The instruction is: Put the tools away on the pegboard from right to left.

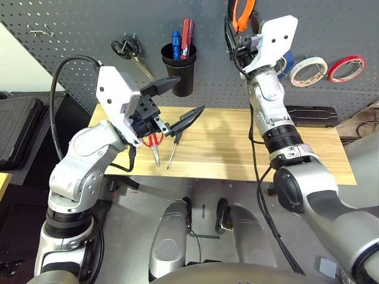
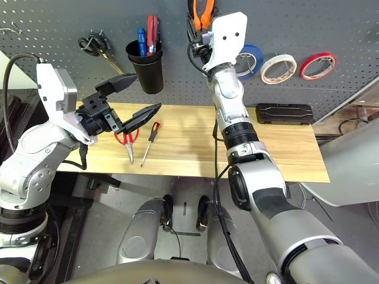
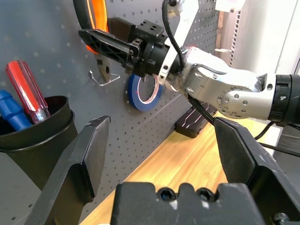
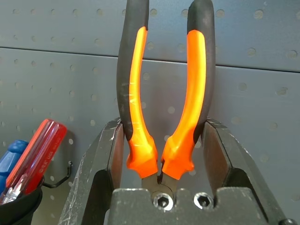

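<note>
Pliers (image 4: 164, 117) clamped handles-up between right jaws against pegboard (image 1: 331, 23); left jaws wide apart

orange-and-black pliers (image 4: 164, 108) against a dark grey dotted pegboard (image 1: 331, 29); white (image 1: 308, 71), red (image 1: 346, 68) and blue (image 2: 246, 61) tape rolls; a black cup (image 1: 179, 71); red-handled scissors (image 2: 126, 141).

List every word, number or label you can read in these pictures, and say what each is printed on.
"4": white figure on the black ring on the right arm.
Blue tape roll: reddish marks inside its core, too blurred to read.
Pliers and pegboard: no text to be seen.
</note>
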Motion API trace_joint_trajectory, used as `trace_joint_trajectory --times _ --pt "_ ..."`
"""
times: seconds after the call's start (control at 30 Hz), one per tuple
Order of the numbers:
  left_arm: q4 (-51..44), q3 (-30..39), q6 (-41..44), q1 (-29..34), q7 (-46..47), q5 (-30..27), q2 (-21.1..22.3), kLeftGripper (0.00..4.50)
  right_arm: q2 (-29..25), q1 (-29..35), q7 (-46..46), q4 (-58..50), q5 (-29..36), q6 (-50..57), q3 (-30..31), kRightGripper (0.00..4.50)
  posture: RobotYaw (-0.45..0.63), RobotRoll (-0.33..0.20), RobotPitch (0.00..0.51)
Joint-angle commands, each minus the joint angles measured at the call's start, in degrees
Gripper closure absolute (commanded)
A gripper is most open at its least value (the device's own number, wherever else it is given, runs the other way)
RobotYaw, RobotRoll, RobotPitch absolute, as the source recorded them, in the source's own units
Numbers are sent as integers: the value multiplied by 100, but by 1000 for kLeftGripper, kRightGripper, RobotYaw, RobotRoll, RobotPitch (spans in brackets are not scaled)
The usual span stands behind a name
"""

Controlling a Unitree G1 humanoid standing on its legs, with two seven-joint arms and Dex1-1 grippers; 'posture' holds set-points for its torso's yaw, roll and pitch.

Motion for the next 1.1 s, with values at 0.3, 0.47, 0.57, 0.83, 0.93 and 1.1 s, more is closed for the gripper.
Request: trace_joint_trajectory --times 0.3,0.47,0.57,0.83,0.93,1.1 --pt "-122 -111 -12 56 14 33 -15 0 -195 -118 -313 345 -142 -174 -45 1861 274 0 201" --pt "-141 -117 -6 79 25 36 -19 0 -114 -103 -190 488 -30 -75 -80 1861 276 0 201" --pt "-144 -122 -9 81 29 41 -24 0 -65 -126 -122 607 55 -17 -118 1861 277 0 201" --pt "-148 -138 -8 78 36 56 -51 0 -90 -105 -70 913 -43 40 -22 1511 285 0 203" --pt "-149 -137 -24 123 38 73 -49 0 -206 238 16 484 -292 -527 171 601 289 0 205" --pt "-117 -129 -89 197 56 146 -50 0 -348 1165 648 -751 70 -517 231 30 292 0 211"
